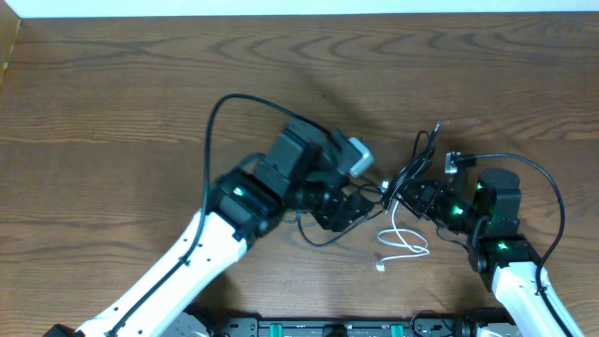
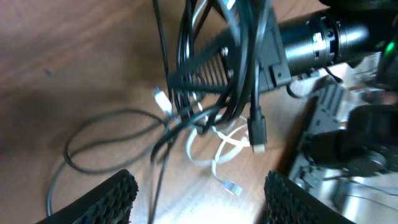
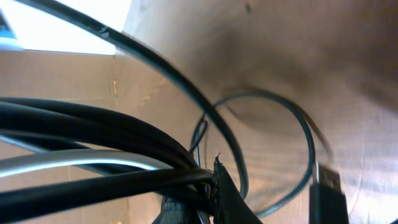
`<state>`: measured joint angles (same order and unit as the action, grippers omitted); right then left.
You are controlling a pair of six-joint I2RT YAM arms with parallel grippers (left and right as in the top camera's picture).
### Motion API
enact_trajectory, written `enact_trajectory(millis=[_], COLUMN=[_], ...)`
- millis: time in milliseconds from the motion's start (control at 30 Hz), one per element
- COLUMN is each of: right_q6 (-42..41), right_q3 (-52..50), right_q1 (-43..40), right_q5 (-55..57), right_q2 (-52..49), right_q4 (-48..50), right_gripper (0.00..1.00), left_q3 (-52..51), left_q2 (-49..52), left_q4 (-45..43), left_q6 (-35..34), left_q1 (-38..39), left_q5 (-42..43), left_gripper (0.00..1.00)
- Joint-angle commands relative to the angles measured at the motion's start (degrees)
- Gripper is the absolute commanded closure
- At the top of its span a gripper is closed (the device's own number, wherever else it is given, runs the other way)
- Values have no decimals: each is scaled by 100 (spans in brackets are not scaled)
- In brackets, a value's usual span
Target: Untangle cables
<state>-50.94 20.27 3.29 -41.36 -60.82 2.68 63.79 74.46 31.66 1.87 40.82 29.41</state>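
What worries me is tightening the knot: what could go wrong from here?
The right gripper clamps several black cords together, so pulling may tighten the tangle. The white cord runs into those loops and may get dragged. The left gripper is open, holding nothing, so nothing anchors the rest.

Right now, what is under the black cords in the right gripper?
The white cord lies looped on the table below the black cords, with a slack black loop beside it. Where the white cord runs up into the bundle is covered.
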Motion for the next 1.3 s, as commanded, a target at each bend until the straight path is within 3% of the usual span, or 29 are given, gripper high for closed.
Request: enact_trajectory(millis=[0,333,800,900,933,967,1133,1267], right_q6=[-214,-168,-175,-173,-170,-170,236,828], right_q3=[20,20,20,20,20,20,20,20], right_q1=[-20,315,922,1003,1023,1029,1032,1032], right_q5=[-295,-398,203,201,201,201,271,315], right_q2=[55,55,55,55,55,55,55,55], right_q4=[-291,-341,-354,-363,-382,-396,-697,-940], right_gripper=[99,99,99,99,99,99,99,99], left_q3=[118,116,116,116,118,118,122,122], left_q2=[-74,74,498,695,785,800,603,278], left_q4=[-236,-970,-1311,-1447,-1513,-1528,-1714,-1908], left_q6=[-26,-553,-568,-656,-673,-695,-970,-1038], left_q1=[348,472,942,940,935,935,911,693], left_q5=[-1110,-1202,-1193,-1235,-1272,-1333,-2173,-2262], left_gripper=[34,34,34,61,80,89,92,92])
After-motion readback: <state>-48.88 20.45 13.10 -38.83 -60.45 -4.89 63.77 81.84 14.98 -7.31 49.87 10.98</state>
